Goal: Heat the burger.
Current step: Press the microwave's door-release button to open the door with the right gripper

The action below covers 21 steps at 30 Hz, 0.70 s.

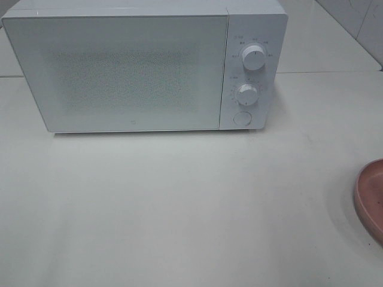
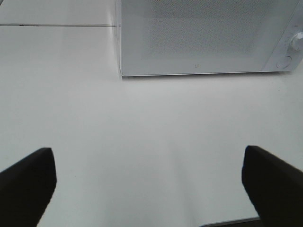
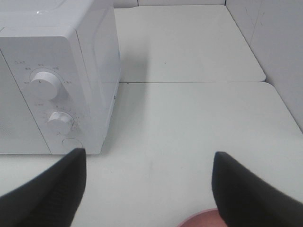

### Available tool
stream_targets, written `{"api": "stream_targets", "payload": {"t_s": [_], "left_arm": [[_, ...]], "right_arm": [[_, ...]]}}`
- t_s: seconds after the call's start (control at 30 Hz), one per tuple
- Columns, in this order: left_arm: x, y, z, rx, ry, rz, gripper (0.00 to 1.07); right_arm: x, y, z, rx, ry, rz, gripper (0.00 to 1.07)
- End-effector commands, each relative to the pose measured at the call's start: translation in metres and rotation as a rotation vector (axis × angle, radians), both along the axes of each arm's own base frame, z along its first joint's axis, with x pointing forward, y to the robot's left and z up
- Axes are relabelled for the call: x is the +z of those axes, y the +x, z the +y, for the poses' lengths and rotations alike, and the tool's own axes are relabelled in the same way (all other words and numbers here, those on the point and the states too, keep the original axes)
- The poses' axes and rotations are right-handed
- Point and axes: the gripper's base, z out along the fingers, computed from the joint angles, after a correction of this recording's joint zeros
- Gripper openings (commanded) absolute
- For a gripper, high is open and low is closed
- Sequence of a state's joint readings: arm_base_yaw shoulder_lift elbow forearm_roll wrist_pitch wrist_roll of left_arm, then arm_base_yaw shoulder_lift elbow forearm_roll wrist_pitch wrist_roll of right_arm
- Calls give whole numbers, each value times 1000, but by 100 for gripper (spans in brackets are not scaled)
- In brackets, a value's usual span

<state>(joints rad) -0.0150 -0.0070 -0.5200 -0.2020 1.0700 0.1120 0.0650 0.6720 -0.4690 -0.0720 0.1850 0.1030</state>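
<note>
The white surface point(image 1: 179, 209) fills the high view, bare and wide open from the centre out to 6, 7 and 9 o'clock. Its far right meets a tiled wall point(image 1: 359, 18) at 1 o'clock. A white microwave point(image 1: 119, 72) stands at 12 o'clock, door shut, with its front edge facing the open stretch. A pink plate point(image 1: 371, 197) lies at 4 o'clock, cut off by the frame's right edge. The left tool point(image 2: 149, 163) hangs over bare surface in front of the microwave, spread wide and gripping nothing. The right tool point(image 3: 149, 165) is also spread wide and empty, with the plate's rim just beneath it. Two dials point(image 1: 254, 58) sit above a round button point(image 1: 242, 118). Where the burger lies relative to either tool cannot be told from these views.
</note>
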Motion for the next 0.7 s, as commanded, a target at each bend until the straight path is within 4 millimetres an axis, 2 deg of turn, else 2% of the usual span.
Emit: {"api": "stream_targets", "payload": {"t_s": [0.03, 0.27, 0.33, 0.4, 0.5, 0.67, 0.7], "left_arm": [[-1, 0, 0, 5, -1, 7, 100], [-1, 0, 0, 5, -1, 7, 100], [-1, 0, 0, 5, -1, 7, 100], [-1, 0, 0, 5, -1, 7, 100], [-1, 0, 0, 5, -1, 7, 100], [-1, 0, 0, 5, -1, 7, 100], [-1, 0, 0, 5, -1, 7, 100]], "right_arm": [[-2, 9, 1, 6, -3, -22, 71], [-12, 42, 4, 22, -2, -57, 71], [-13, 45, 5, 29, -14, -64, 71], [-19, 59, 7, 56, -49, -84, 71], [-22, 67, 8, 69, -52, -115, 71], [-38, 92, 13, 96, -39, -155, 71], [-38, 92, 13, 96, -39, -155, 71]]}}
